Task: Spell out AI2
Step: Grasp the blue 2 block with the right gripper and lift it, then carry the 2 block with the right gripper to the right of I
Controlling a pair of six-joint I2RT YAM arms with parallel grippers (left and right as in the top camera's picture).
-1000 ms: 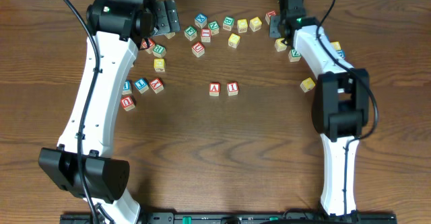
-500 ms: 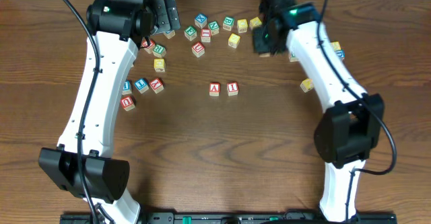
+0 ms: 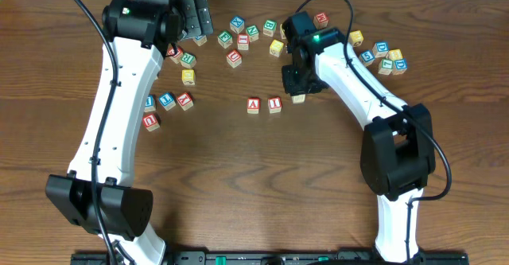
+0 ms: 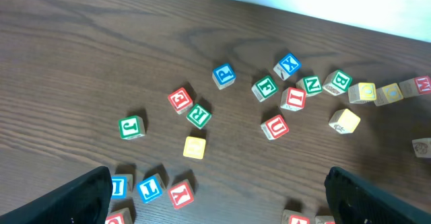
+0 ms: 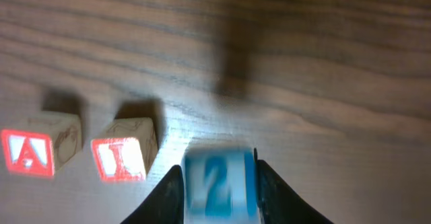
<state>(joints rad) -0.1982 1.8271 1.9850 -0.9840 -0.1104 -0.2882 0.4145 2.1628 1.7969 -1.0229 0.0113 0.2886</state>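
I read this as a robotics lab bench: a white-and-black left robot arm [image 3: 111, 98] and its right twin [image 3: 355, 68] rise from a black base rail [image 3: 199, 258] along one edge of a dark wood-grain table [image 3: 262, 177] strewn with small wooden alphabet cubes [image 3: 233, 57].

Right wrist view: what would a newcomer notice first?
The right hand grips a blurred blue 2 cube just right of the red A cube and I cube, which stand in a row. Overhead, spare letter cubes lie scattered beyond them.
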